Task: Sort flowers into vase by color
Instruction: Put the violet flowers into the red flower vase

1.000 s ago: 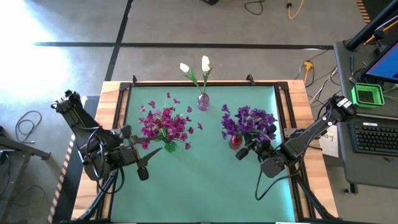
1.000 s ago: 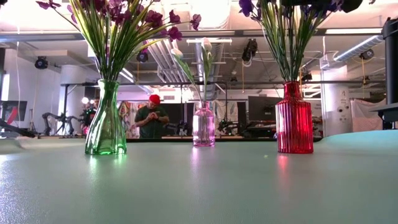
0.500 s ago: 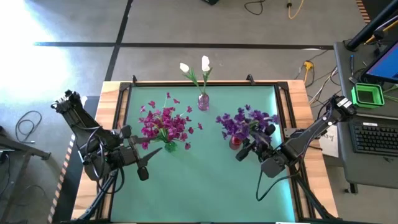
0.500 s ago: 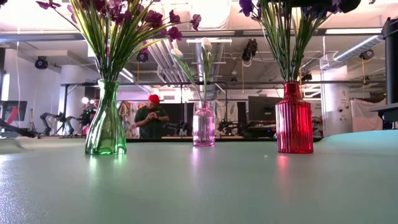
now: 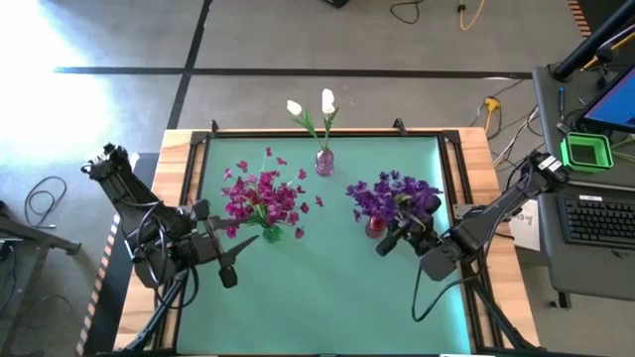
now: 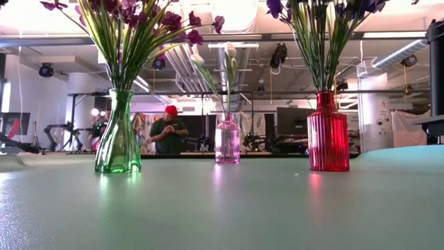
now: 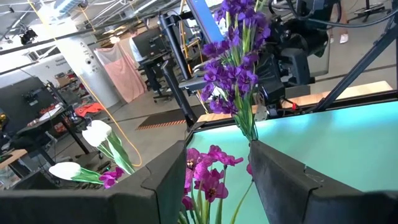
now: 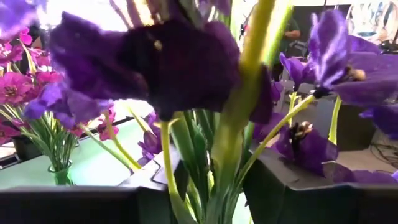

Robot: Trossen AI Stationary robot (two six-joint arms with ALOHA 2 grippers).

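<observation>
Three vases hold the sorted flowers while both grippers are held high at the table's sides.

At far left we see the left gripper [image 5: 230, 260] held high above the mat beside the green vase [image 6: 118, 139], its fingers [image 7: 283, 183] standing apart with nothing between them. The magenta-pink flowers [image 5: 263, 195] fan out of that green vase on the left of the table. Further back, in the middle, the pink vase [image 6: 227, 139] holds the white buds [image 5: 310, 105]. To the right, the purple flowers [image 5: 394, 193] stand in the red vase [image 6: 327, 132]. The right gripper [image 5: 397, 236] sits just beside the red vase on its near right, its fingers [image 8: 292, 186] parted around the green stems without pinching them, so we see nothing in its grasp. A person [image 6: 169, 132] in a red cap stands in the room behind the table.
</observation>
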